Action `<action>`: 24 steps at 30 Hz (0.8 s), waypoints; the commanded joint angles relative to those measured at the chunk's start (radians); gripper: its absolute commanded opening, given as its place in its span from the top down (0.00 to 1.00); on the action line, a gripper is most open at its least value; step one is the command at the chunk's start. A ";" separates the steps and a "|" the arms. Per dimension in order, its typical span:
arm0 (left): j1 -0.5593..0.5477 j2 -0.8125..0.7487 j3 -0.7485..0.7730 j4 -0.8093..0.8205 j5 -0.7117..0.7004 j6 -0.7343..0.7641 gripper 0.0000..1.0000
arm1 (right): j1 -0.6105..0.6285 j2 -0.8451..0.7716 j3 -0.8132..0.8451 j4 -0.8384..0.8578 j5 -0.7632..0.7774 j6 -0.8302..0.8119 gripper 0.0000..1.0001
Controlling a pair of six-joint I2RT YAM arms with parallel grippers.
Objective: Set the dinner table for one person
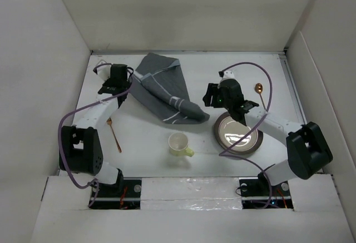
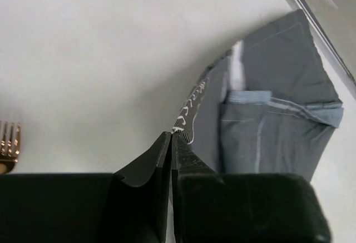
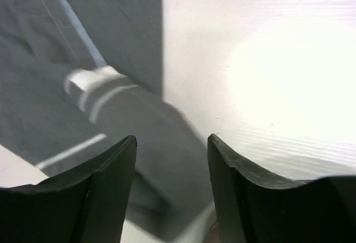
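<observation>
Dinner table fills the top view, white, walled by white panels, both arm bases at its near edge. Dark grey striped placemat lies rumpled at centre-left, far side. Left gripper is closed, tips at the placemat's left edge; can't tell if cloth is pinched. Right gripper has its fingers spread, over the placemat's near-right corner. Plate sits right of centre, cup beside it, fork left, spoon far right.
</observation>
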 commanded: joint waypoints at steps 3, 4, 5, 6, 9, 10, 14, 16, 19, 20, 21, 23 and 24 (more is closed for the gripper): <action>0.047 -0.037 0.065 -0.043 0.081 0.036 1.00 | 0.029 0.041 0.025 0.084 -0.172 -0.037 0.33; 0.047 -0.071 0.031 -0.007 0.091 0.033 1.00 | 0.056 0.109 0.117 0.018 -0.216 -0.066 0.29; 0.047 -0.071 0.008 -0.006 0.095 0.035 1.00 | 0.057 0.110 0.118 -0.007 -0.216 -0.066 0.29; 0.056 -0.101 -0.012 0.011 0.095 0.041 1.00 | 0.066 0.130 0.150 -0.022 -0.239 -0.074 0.28; 0.056 -0.100 0.012 -0.003 0.113 0.059 1.00 | 0.113 0.109 0.121 -0.058 -0.232 -0.042 0.28; 0.056 -0.093 0.035 -0.021 0.119 0.067 1.00 | 0.129 0.066 0.025 -0.018 -0.179 0.013 0.28; 0.056 -0.085 0.105 -0.041 0.157 0.098 1.00 | 0.150 -0.176 -0.167 0.090 -0.111 0.180 0.34; 0.056 -0.083 0.123 -0.058 0.164 0.122 1.00 | 0.189 -0.223 -0.204 0.033 -0.034 0.240 0.39; 0.056 -0.094 0.145 -0.083 0.151 0.156 1.00 | 0.209 -0.240 -0.226 -0.011 0.029 0.291 0.44; 0.056 -0.109 0.139 -0.081 0.142 0.165 1.00 | 0.209 -0.234 -0.238 -0.007 0.024 0.300 0.42; 0.056 -0.114 0.131 -0.078 0.138 0.173 1.00 | 0.209 -0.211 -0.240 -0.001 0.021 0.305 0.38; 0.056 -0.138 0.103 -0.058 0.134 0.181 1.00 | 0.218 -0.182 -0.235 0.024 -0.023 0.311 0.34; 0.056 -0.140 0.096 -0.054 0.139 0.181 1.00 | 0.218 -0.156 -0.235 0.037 -0.035 0.325 0.33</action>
